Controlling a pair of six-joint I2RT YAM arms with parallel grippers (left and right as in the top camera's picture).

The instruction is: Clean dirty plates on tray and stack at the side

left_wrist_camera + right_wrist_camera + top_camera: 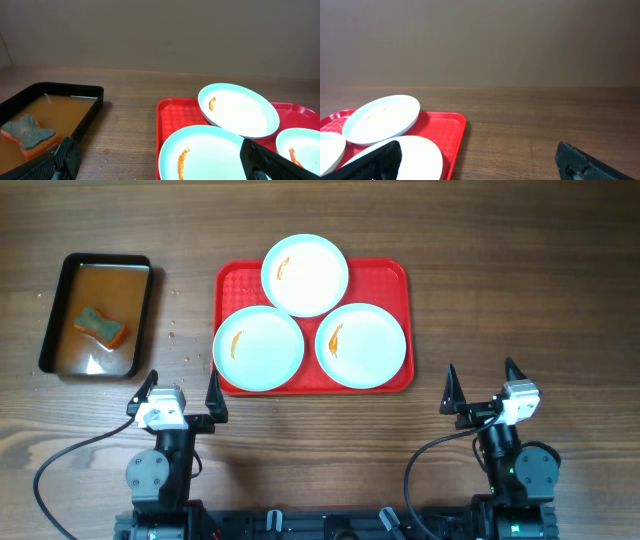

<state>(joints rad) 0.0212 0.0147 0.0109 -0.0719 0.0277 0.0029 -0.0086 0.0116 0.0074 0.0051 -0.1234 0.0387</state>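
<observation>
Three dirty plates lie on the red tray (387, 275): one at the back (305, 274), one front left (258, 348), one front right (361, 344), each white with an orange smear. My left gripper (181, 392) stands open near the table's front, just left of the tray's front left corner, nothing between its fingers. In the left wrist view the front left plate (210, 152) and the back plate (238, 109) lie ahead on the tray (172, 112). Open and empty too, my right gripper (483, 386) hovers right of the tray; the tray's corner (451, 131) and plates (382, 118) show at left.
A black pan (97, 315) of brownish water sits at the left, with a green and orange sponge (101, 326) in it. The pan (55, 107) and sponge (29, 135) also show in the left wrist view. Bare wooden table (520, 290) lies right of the tray.
</observation>
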